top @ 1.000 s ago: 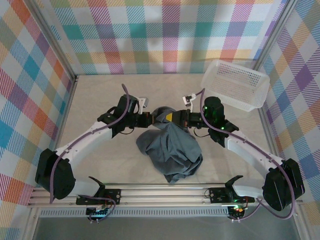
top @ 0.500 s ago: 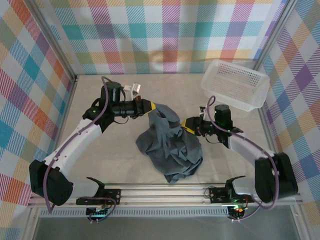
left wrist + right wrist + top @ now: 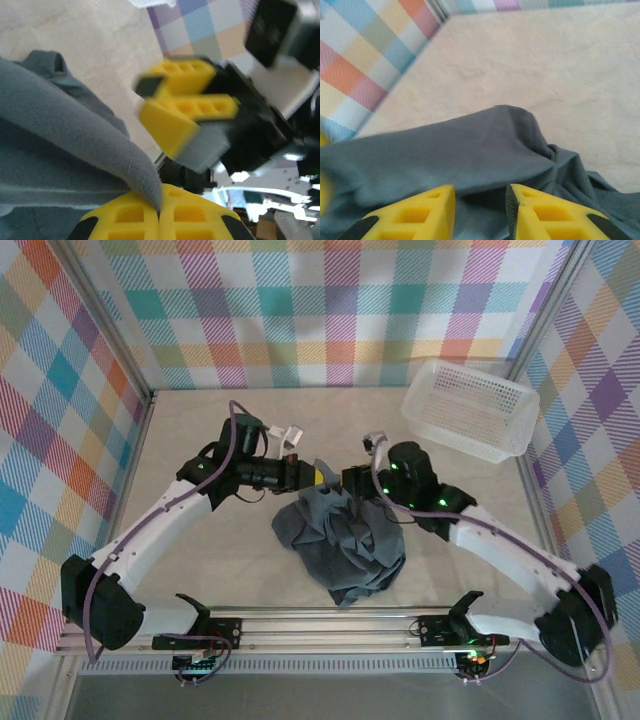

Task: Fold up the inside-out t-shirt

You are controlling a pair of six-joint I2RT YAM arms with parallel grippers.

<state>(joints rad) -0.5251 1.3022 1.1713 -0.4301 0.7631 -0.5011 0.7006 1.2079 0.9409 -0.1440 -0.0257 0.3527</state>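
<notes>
A pale beige table [image 3: 190,440] fills the space between plaid walls. Two white arms reach across it. The left arm [image 3: 160,520] is well to the left of the white mesh basket [image 3: 470,420], and the right arm [image 3: 500,545] bends below the basket, on its near side.

The inside-out t-shirt [image 3: 340,540], dark slate-grey, lies in a crumpled heap on the table, left of the basket and nearer the arms' bases. Its far edge is lifted into a peak.

The left gripper [image 3: 312,477], left of the basket at that peak, has its yellow pads [image 3: 130,220] pressed together on a fold of the shirt. The right gripper [image 3: 348,480] faces it, between it and the basket. Its yellow fingers [image 3: 420,212] stand slightly apart, with shirt cloth seen through the gap.
</notes>
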